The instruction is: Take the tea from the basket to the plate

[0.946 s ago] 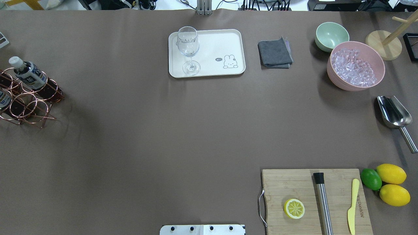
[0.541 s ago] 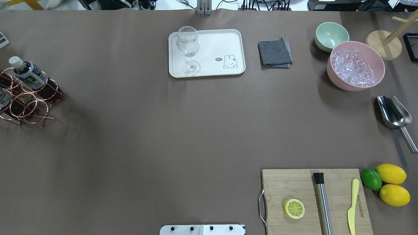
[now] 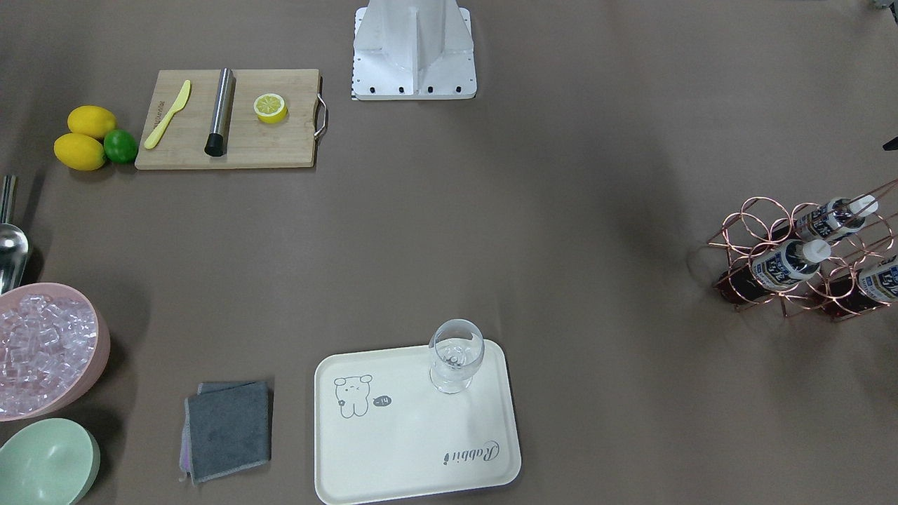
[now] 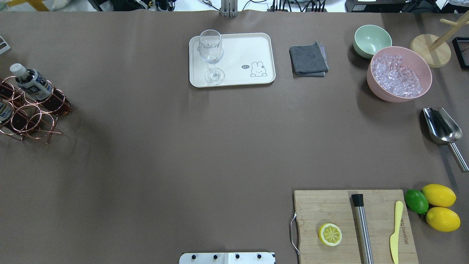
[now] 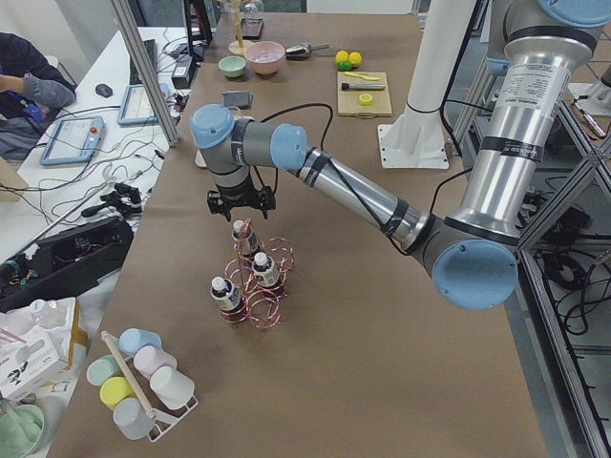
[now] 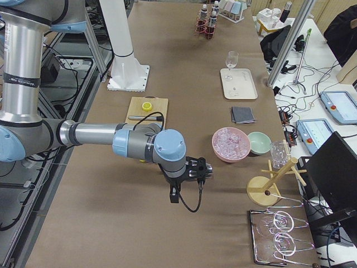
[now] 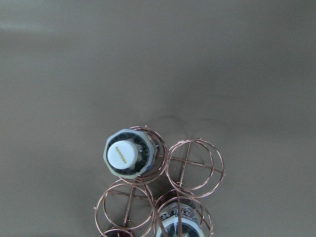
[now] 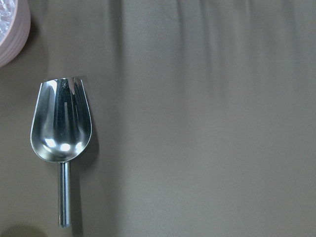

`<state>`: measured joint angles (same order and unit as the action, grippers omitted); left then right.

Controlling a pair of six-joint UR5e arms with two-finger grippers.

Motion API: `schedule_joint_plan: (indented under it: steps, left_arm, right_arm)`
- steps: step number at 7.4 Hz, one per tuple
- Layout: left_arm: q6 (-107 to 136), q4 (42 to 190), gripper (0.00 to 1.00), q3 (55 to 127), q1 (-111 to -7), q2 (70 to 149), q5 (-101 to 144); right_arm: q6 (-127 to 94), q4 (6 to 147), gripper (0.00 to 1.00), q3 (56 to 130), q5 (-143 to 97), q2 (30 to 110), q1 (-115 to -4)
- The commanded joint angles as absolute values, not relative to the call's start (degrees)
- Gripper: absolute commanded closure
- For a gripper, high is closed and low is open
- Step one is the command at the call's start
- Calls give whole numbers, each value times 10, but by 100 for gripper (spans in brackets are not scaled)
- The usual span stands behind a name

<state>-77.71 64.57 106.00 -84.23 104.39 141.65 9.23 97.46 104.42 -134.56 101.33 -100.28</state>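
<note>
The copper wire basket [image 4: 36, 123] stands at the table's left edge with three tea bottles in it. One tea [image 4: 33, 84] leans in a far cell, also seen from the front [image 3: 786, 265] and the side [image 5: 245, 239]. The left wrist view looks straight down on a white cap [image 7: 123, 154] in a basket ring [image 7: 193, 163]. My left gripper [image 5: 241, 203] hovers just above the basket; it is open. The cream plate [image 4: 243, 47] lies far across the table. My right gripper [image 6: 187, 174] hangs near the pink bowl; it is open.
A stemmed glass [image 4: 211, 55] stands on the plate's left part. A grey cloth [image 4: 308, 60], mint bowl [image 4: 370, 39], pink bowl of ice [image 4: 399, 73] and metal scoop [image 4: 441, 128] are at right. A cutting board [image 4: 329, 205] with tools and citrus sits near right.
</note>
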Motion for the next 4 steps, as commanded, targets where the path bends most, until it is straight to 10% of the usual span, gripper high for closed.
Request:
schedule_joint_plan:
  steps: [1, 4]
  left_arm:
    - [-778, 653, 4, 1069, -834, 1019, 1411]
    - [-778, 656, 4, 1086, -833, 997, 1407]
  right_arm:
    - [92, 975, 0, 1044, -1346, 1013, -1003]
    - [92, 974, 0, 1045, -1346, 1013, -1003]
